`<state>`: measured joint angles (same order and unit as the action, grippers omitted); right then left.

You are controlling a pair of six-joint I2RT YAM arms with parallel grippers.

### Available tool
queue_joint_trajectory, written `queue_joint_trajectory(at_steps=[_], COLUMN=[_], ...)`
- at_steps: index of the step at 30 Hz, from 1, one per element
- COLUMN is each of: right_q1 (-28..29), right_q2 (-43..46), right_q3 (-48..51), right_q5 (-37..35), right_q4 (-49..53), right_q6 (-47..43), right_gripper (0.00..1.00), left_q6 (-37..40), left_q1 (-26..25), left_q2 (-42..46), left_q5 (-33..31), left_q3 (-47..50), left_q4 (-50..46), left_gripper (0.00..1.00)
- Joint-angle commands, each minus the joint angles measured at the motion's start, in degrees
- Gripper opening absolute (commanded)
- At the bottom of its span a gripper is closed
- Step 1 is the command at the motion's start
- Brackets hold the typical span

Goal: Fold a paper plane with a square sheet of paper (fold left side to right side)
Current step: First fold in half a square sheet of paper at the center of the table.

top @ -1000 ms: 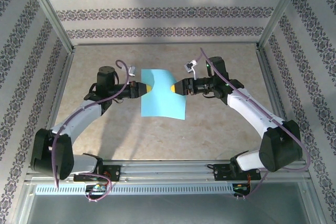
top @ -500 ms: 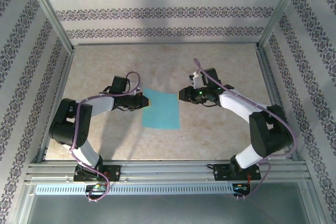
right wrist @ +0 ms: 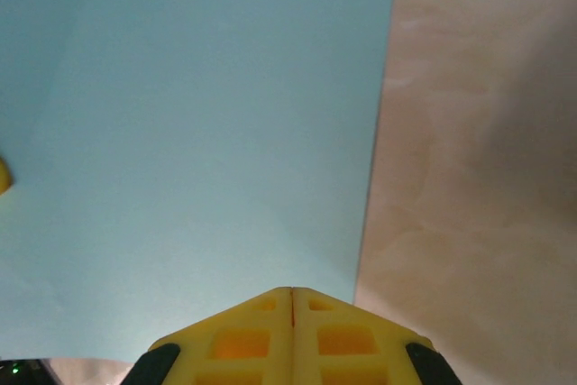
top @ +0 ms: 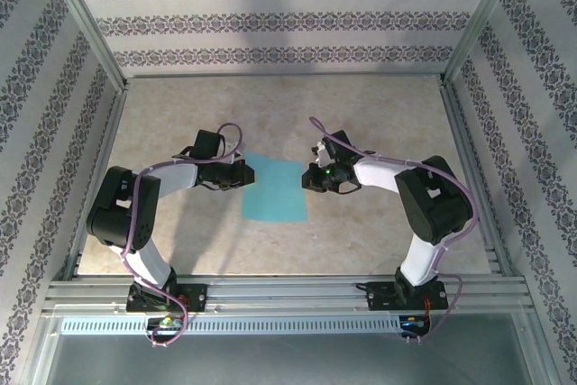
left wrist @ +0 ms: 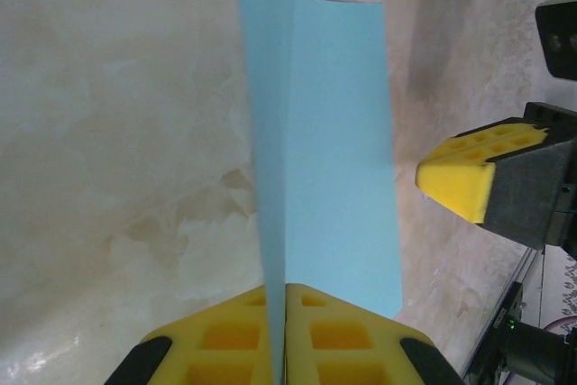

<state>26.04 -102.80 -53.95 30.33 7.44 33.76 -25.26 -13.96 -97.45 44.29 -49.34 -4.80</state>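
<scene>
Paper [top: 275,188], thin, smooth, cyan, rectangular, on marbled beige table [top: 379,114], long axis near-to-far; left edge raised, clamped by left gripper [top: 242,174]; right gripper [top: 309,178] closed at right edge.

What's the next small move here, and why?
Probably arc the left gripper up and over toward the right, carrying the edge it pinches. The square sheet of paper stands up at that edge while the rest lies flat on the table, and the right gripper, shut, sits at the right edge, seemingly not pinching it.
</scene>
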Motion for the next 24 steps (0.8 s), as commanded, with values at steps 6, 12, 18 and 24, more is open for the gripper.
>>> queue_joint_trajectory(at_steps=[6,12,18,24], right_q1=[0.7,0.7,0.7,0.7], right_q2=[-3.5,-4.6,-5.5,-5.6], right_q3=[-1.6,-1.5,-1.2,-1.2], right_q5=[-2.8,-5.4,-5.4,-4.8], right_q4=[2.8,5.1,4.7,4.2], right_q6=[-1.6,-3.8,-3.9,-3.9], right_gripper=[0.00,0.00,0.00,0.00], left_q6=[0.0,-1.7,-5.3,-5.9], left_q1=[-1.1,-1.3,-2.5,-4.8], left_q2=[-0.7,0.7,1.2,-0.5], left_q5=[1.3,1.6,4.8,4.2], left_q3=[-1.7,-2.3,-3.2,-6.7], left_q4=[-1.2,-1.7,1.1,-0.4], left_gripper=[0.17,0.29,0.36,0.45])
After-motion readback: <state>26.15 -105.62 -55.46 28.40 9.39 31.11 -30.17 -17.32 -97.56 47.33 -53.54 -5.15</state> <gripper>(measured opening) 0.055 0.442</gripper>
